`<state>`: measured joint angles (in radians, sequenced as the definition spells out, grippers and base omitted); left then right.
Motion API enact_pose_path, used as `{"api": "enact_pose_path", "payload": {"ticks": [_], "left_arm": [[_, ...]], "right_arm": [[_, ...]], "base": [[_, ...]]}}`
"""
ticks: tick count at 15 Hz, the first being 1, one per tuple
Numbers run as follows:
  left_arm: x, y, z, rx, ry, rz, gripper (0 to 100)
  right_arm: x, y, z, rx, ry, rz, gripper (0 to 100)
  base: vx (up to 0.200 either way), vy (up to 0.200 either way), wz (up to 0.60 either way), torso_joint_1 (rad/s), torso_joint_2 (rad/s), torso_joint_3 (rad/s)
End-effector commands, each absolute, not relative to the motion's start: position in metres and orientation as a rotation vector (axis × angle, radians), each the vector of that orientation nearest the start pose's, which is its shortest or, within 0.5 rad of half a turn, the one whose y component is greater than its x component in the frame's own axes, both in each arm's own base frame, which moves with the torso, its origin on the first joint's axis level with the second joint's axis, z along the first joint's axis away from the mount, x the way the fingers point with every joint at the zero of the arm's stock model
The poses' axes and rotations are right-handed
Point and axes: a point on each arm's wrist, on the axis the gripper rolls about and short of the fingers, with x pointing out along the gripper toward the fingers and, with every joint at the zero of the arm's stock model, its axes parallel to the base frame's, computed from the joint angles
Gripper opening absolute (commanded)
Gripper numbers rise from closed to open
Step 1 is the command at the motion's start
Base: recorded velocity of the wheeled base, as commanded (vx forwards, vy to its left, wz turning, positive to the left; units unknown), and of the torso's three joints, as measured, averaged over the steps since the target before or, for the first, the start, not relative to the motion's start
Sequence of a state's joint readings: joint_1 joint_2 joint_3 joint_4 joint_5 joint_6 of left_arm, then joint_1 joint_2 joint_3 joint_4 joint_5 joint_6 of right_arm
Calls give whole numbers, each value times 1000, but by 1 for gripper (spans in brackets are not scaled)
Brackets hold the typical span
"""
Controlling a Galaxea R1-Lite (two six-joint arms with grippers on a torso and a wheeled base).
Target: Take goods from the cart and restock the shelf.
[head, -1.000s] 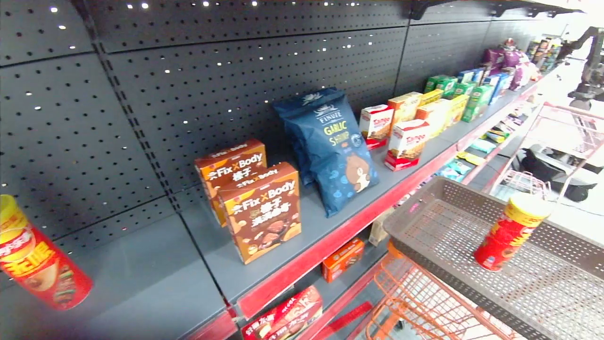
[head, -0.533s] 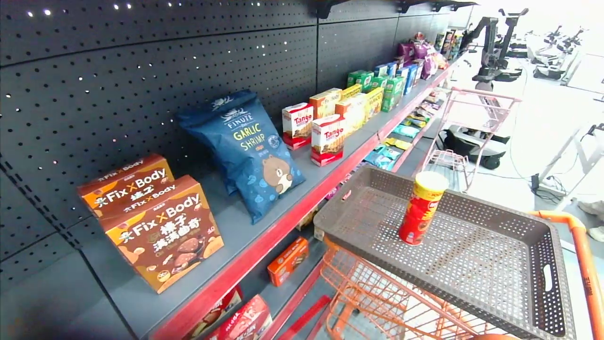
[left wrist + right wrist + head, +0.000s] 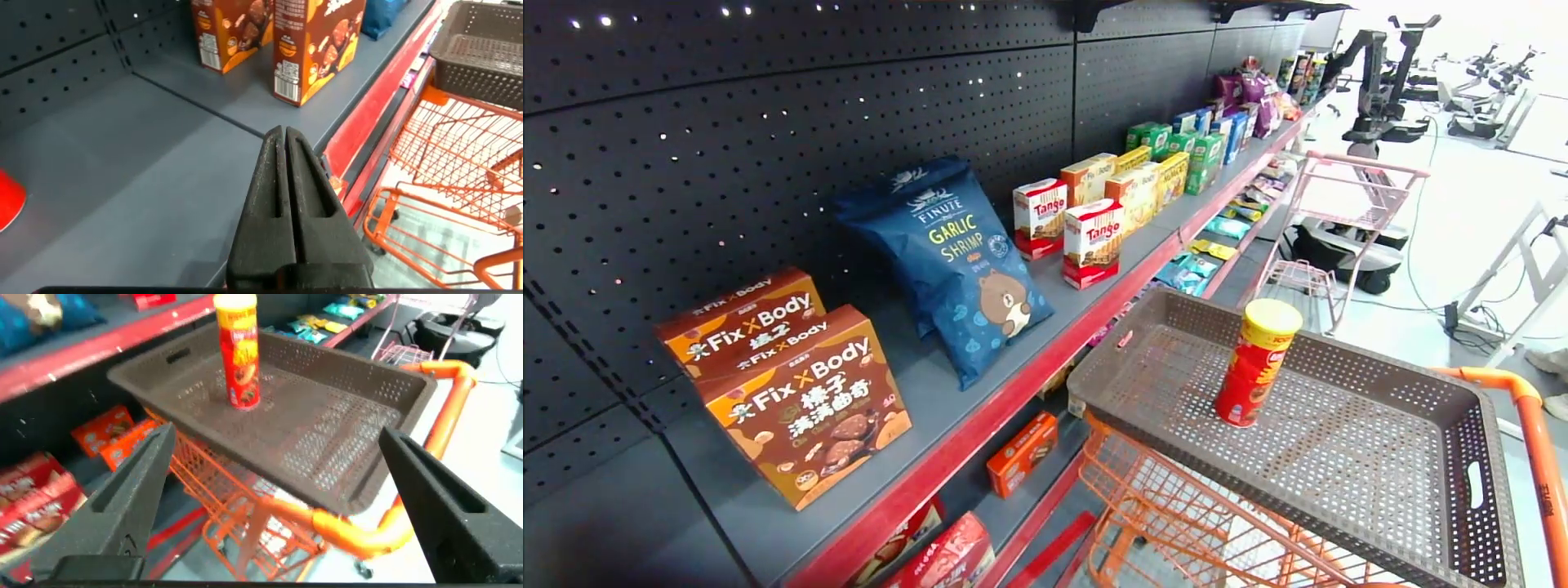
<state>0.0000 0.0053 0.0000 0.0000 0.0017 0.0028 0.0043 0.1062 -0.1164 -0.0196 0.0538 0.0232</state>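
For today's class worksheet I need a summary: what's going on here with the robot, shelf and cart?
A robot is restocking a shelf from a cart. Its right claw is open, facing one red can standing upright in the cart's brown basket. Its left claw is shut and empty over a bare stretch of shelf.

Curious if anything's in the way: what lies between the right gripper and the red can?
In the right wrist view, just the near rim and bare perforated floor of the brown tray holding the can.
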Motion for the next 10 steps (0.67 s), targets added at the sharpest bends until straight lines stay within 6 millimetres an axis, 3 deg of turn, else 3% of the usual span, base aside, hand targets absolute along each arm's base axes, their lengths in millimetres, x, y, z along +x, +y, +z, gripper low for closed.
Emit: {"api": "enact_pose_path", "payload": {"ticks": [1,5,6,9,10], "left_arm": [[-22,0,76,3,6,2,0],[-22,0,76,3,6,2,0],[-22,0,76,3,6,2,0],[-22,0,76,3,6,2,0],[-22,0,76,3,6,2,0]], "right_arm": [[8,1,163,101,63,55,100],[72,-9,173,42,266,-171,100],[78,-10,173,40,263,-175,100],[121,-15,169,85,319,-167,100],[144,-19,166,91,319,-171,100]], "base": [[0,0,0,0,0,0],[0,0,0,0,0,0],[0,0,0,0,0,0],[0,0,0,0,0,0],[0,0,0,0,0,0]]}}
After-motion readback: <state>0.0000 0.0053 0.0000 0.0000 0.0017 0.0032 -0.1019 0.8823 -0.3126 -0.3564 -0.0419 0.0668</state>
